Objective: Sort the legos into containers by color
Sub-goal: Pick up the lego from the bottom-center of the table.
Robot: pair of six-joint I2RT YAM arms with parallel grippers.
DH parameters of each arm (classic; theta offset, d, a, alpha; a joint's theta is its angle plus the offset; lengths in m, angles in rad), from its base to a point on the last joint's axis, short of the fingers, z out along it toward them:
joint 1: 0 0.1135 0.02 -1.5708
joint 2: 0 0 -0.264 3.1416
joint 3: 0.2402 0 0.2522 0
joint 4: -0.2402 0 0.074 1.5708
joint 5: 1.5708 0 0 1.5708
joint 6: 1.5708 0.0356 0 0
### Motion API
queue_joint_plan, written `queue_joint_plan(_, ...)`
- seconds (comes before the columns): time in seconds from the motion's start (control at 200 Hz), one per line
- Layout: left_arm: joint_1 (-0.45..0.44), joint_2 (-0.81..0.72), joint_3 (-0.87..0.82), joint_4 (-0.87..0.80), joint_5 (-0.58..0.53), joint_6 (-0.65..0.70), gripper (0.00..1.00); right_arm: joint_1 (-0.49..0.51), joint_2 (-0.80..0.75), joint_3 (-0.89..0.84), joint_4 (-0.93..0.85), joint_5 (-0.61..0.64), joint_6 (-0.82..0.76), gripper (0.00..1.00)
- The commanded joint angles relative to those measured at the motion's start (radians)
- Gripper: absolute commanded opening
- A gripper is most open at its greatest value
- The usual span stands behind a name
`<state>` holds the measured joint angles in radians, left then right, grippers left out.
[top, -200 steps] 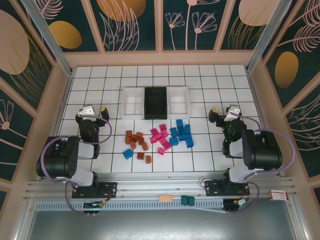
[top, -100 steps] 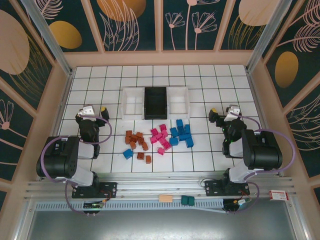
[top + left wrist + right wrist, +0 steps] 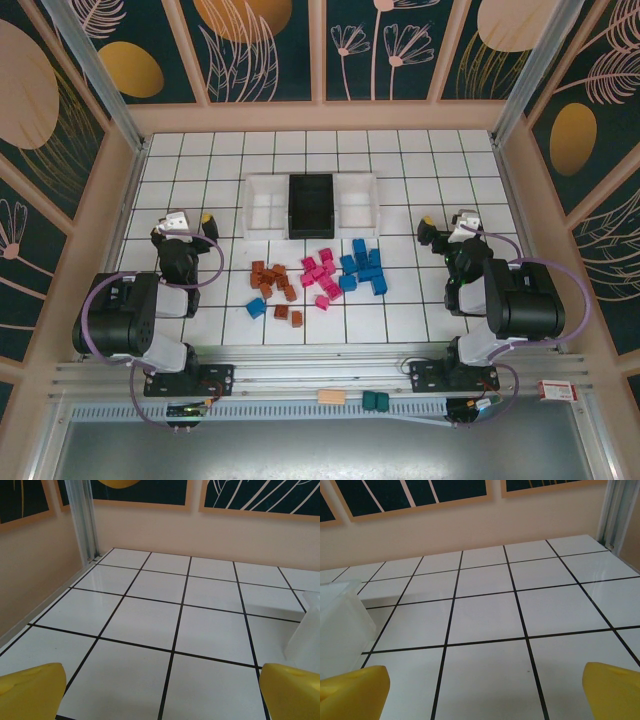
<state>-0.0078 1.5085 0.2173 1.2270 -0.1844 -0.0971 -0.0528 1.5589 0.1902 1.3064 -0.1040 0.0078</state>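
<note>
Top external view: about thirty small hard plastic legos (image 3: 320, 270) lie loose on the white tiled surface (image 3: 420, 160) between the arms. Brown-orange sit left, magenta-pink in the middle, blue right, with two blue strays among the brown. A row of three small rectangular bins (image 3: 311, 205), two translucent white flanking a black one, stands just behind the pile. Both my left hand (image 3: 192, 220) and right hand (image 3: 446, 222) are spread wide, holding nothing. I judge the bricks light, rigid and slick: pinch across flat sides, outliers first, since touching neighbours crowd the fingers. A tan block (image 3: 331, 397) and dark green blocks (image 3: 375, 401) rest on the near rail, clear of the work.
</note>
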Motion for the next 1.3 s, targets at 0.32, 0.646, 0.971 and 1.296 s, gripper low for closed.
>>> queue_joint_plan(0.32,-0.006,0.010,0.017,0.046,-0.003,0.008,0.99,-0.009,0.012,0.018,0.050,-0.005,0.014,0.99)
queue_joint_plan(0.646,-0.006,0.010,0.019,0.046,-0.003,0.008,0.99,-0.010,0.011,0.019,0.050,-0.006,0.015,0.99)
queue_joint_plan(0.971,-0.006,0.011,0.017,0.046,-0.003,0.009,0.99,-0.014,0.011,0.015,0.056,-0.015,0.019,0.99)
queue_joint_plan(1.296,-0.006,0.010,0.018,0.046,-0.002,0.010,0.99,-0.015,0.011,0.014,0.060,-0.017,0.020,0.99)
